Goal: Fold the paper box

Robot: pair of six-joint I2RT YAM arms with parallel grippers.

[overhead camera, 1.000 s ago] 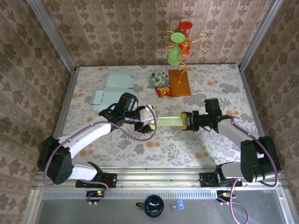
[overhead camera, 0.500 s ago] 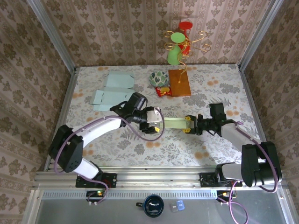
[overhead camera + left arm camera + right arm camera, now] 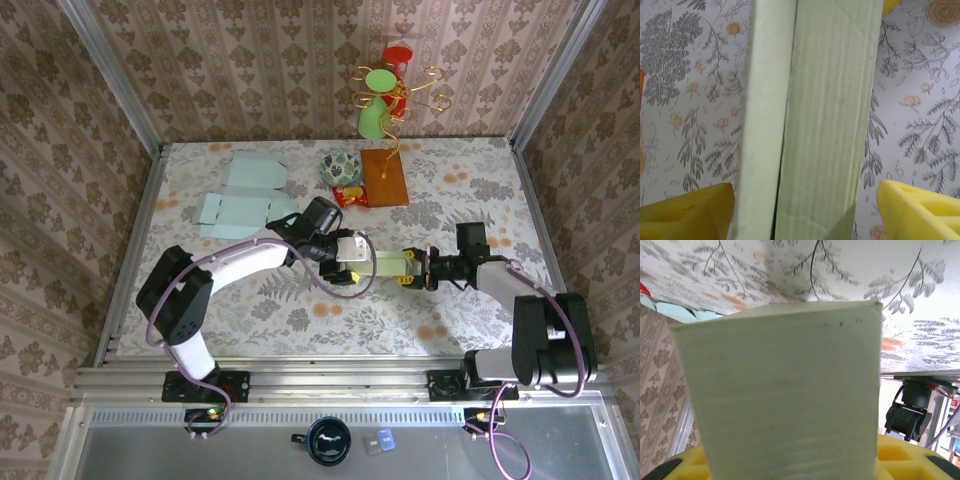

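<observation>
The paper box [image 3: 387, 264] is a pale green, folded-up long carton held level above the table's middle. My right gripper [image 3: 413, 268] is shut on its right end; in the right wrist view the box [image 3: 785, 390] rises from between the yellow pads [image 3: 905, 460]. My left gripper [image 3: 352, 262] is at the box's left end and stands open. In the left wrist view the box [image 3: 830, 125] runs up between the two yellow fingertips [image 3: 920, 210], with a gap on the right side and a long seam showing down its left part.
Two flat light-blue paper blanks [image 3: 245, 208] lie at the back left. A patterned green ball [image 3: 340, 167], a red packet [image 3: 348, 195] and a brown board [image 3: 384, 177] sit at the back centre, with a gold wire stand [image 3: 390, 95] behind them.
My left arm has swung right until its fingers straddle the box's left end. My right gripper has drawn the box a little to the right and nearer.
</observation>
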